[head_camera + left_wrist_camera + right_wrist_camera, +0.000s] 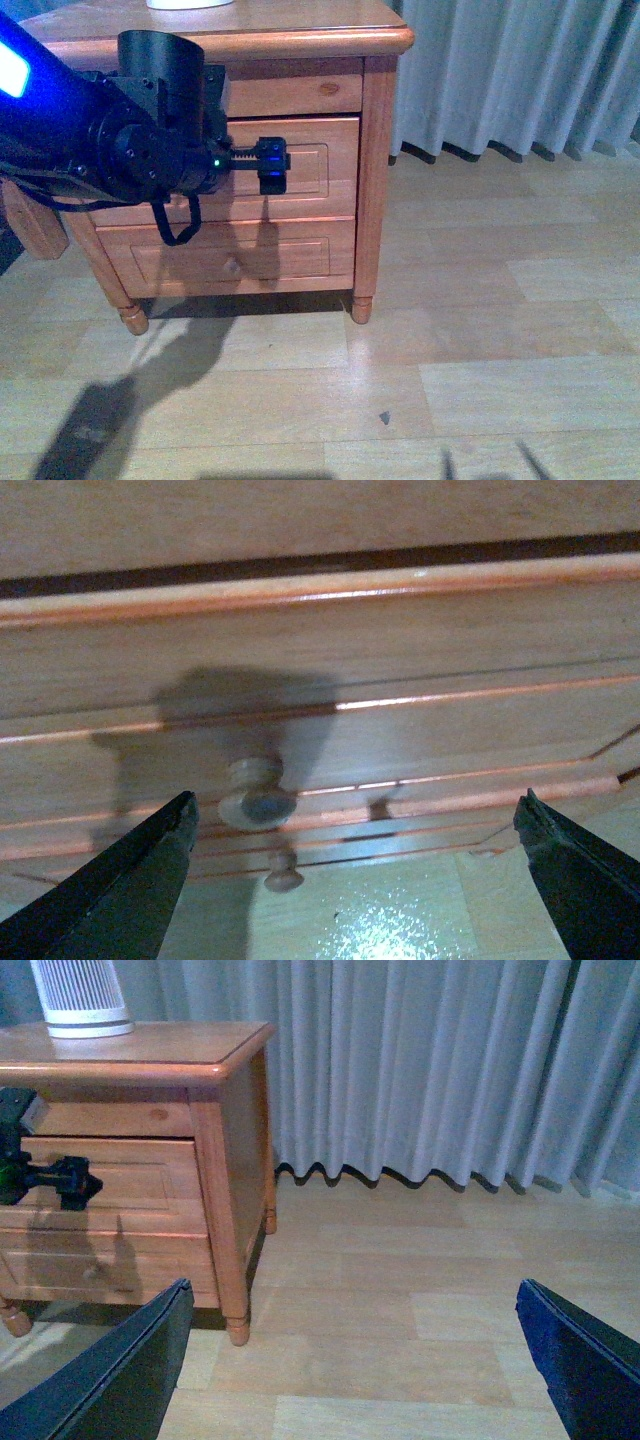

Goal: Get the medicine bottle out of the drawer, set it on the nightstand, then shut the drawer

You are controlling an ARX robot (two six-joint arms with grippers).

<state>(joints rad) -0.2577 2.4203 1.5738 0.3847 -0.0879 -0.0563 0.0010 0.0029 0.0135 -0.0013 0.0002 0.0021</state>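
Wood grain, honey-brown and glossy, covers the panelled drawer (450,640), flush in the round-edged nightstand (380,150). Left gripper (355,802), dark and tapered, spreads wide before the round knob (255,795), gripping nothing; right gripper (353,1288) gapes likewise over plank floor (420,1260).

Honey-brown nightstand (380,180), grey pleated curtain (520,70), pale plank floor (500,350), white ribbed cyl. (80,1000), black L arm (120,140)

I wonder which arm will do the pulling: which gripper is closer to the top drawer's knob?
Left. The left gripper is right at the drawer front, open, facing the knob. The right gripper is open too, well back from the nightstand and off to its side.
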